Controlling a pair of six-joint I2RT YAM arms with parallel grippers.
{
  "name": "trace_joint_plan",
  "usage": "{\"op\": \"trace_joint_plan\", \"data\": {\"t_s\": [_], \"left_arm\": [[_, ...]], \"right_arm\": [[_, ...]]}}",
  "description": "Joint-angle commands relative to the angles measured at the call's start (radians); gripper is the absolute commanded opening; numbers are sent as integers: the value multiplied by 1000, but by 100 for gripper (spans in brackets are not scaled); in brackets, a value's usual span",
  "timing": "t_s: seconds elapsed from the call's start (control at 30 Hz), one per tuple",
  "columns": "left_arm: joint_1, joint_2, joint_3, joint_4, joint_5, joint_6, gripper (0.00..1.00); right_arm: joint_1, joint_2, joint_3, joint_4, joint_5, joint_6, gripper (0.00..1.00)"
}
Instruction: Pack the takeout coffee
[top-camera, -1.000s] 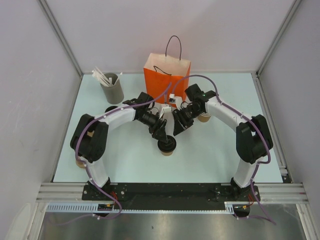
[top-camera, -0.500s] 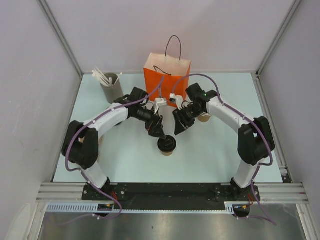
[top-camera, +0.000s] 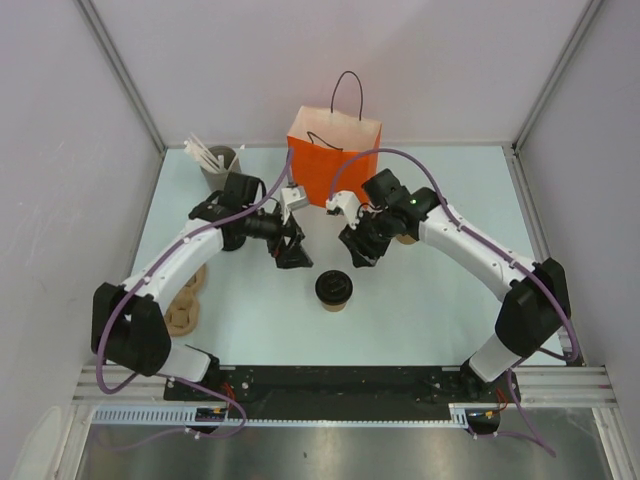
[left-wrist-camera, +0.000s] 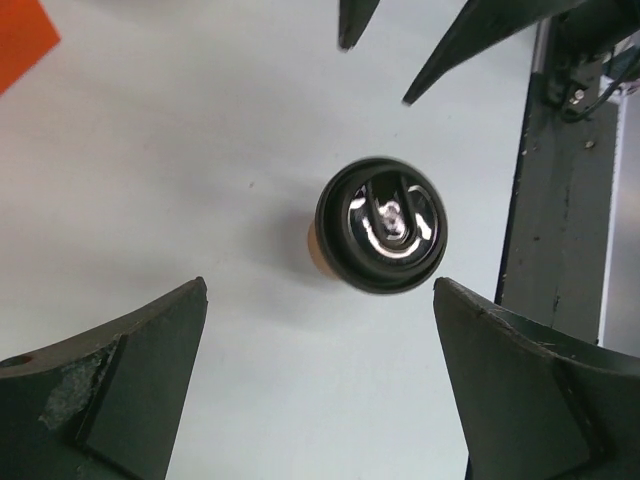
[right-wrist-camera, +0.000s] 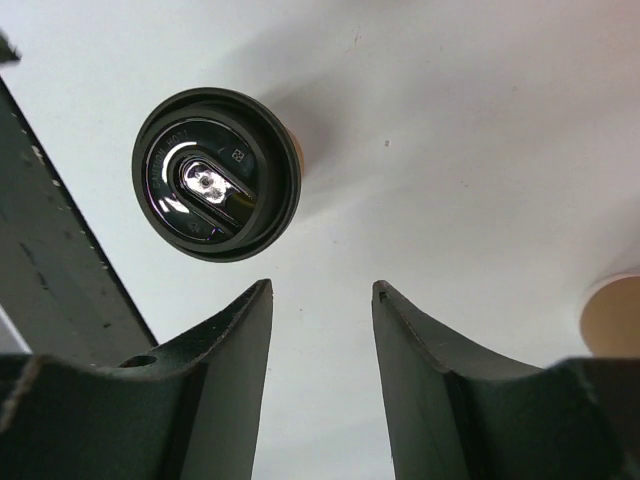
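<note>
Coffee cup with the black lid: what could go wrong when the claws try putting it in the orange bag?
1. The cup stands free between the open left claw and right claw; a sideways bump could tip it.
2. Squeezing its paper wall too hard might pop the lid off.
3. The orange bag stands upright behind; the cup could catch its rim and knock it over.
</note>
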Motion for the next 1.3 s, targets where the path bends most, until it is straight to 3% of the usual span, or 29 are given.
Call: {"op": "trace_joint_plan", "data": {"t_s": [0.0,0.4,0.57,0.87,1.27], "left_arm": [[22,-55,-101,39,-59,52,100],[-7,-17,-220,93,-119,74,99],[-83,23,-241,108,-166,89,99],[-172,94,-231,133,-237,76,99],[-179,147,-182,165,-290,39,99]], "right_arm": [[20,-23,12,-5,94,-61,49],[-8,54,-71,85,36,-13,49],[-6,84,-114,125,20,11,49],[-14,123,-143,166,-13,42,49],[-13,123,-162,174,-59,57,49]]}}
